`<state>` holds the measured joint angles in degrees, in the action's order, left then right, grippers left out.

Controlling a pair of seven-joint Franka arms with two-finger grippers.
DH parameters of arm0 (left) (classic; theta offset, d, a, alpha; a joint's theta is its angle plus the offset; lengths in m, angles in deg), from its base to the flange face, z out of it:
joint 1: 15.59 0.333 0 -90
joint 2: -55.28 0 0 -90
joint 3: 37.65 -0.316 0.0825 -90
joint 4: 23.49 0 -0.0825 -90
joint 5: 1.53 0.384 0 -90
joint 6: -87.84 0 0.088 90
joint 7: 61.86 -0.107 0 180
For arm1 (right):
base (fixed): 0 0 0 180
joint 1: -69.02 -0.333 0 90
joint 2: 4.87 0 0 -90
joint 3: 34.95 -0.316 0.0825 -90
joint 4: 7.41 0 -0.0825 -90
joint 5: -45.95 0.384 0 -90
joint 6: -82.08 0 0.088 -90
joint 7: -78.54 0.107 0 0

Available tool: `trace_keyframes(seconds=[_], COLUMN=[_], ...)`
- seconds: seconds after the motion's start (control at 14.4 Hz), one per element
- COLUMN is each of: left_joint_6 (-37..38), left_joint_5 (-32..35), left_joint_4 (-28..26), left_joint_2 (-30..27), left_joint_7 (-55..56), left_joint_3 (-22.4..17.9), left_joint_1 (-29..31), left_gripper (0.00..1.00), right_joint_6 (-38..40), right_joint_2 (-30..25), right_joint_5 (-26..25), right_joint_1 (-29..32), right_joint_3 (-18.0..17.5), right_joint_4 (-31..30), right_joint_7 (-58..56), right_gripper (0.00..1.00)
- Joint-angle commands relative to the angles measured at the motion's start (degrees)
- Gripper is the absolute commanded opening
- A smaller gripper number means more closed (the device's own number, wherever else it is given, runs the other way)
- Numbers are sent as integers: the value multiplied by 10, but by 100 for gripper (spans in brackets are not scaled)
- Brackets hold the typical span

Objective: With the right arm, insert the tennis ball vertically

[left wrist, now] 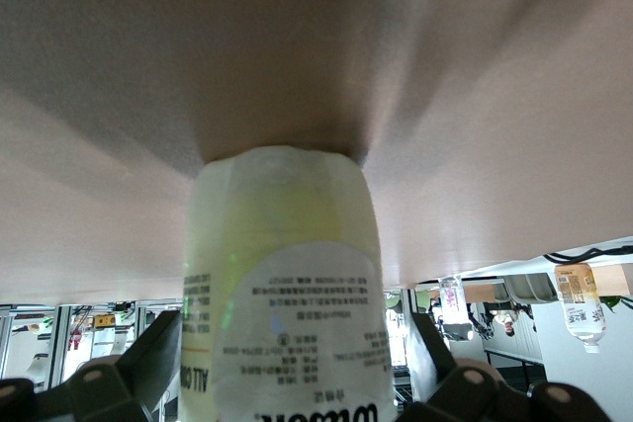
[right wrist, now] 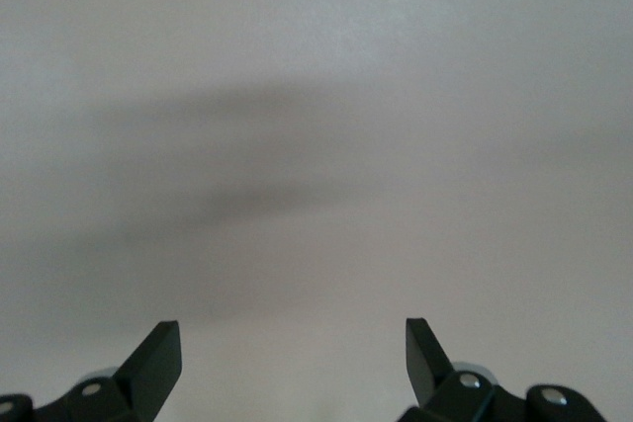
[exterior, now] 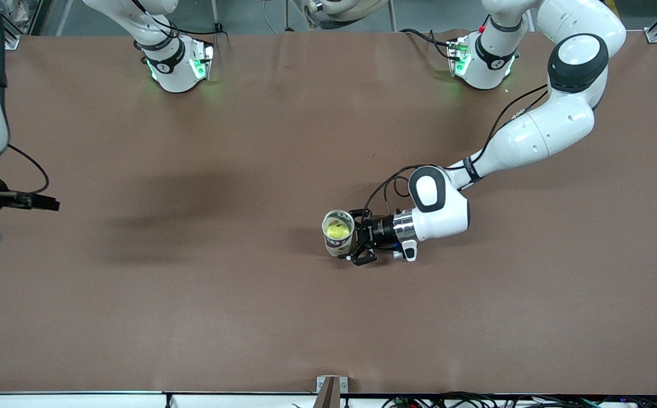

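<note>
yellow-green tennis ball (exterior: pixel 338 230) inside upright clear plastic can (exterior: pixel 338 233), mid brown table (exterior: pixel 192 317) | left gripper (exterior: pixel 360 245) beside can, fingers (left wrist: pixel 148 358) spread, clear of its sides | right gripper (right wrist: pixel 294 355) raised at table's right-arm end, spread wide, empty

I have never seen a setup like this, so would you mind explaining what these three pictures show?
Two white robot arms stand at a brown table, each ending in a two-finger gripper. The large picture looks down from a high camera facing them; the other two come from cameras on the arms' wrists. An upright clear can stands on the table with a yellow tennis ball inside. The left gripper is at the can, one finger on each side, fingers open, so nothing is held. Its wrist camera shows the can's label up close. The right gripper is open too, moving quickly over bare table at the right arm's end.
</note>
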<state>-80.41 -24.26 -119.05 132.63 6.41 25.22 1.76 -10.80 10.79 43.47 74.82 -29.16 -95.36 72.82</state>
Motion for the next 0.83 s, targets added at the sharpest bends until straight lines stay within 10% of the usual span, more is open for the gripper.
trace_keyframes(seconds=[0.0, 0.76], left_joint_6=[28, 80], left_joint_5=[-21, -21], left_joint_4=[-4, -60], left_joint_2=[-14, -54], left_joint_7=[-18, -20], left_joint_3=[8, 15], left_joint_1=[21, 82], left_gripper=[100, 100], right_joint_6=[73, 165], right_joint_2=[1, -19], right_joint_5=[-5, 58], right_joint_1=[19, 11], right_joint_3=[-10, -17], right_joint_4=[75, 136], right_joint_7=[-30, -26], right_gripper=[100, 100])
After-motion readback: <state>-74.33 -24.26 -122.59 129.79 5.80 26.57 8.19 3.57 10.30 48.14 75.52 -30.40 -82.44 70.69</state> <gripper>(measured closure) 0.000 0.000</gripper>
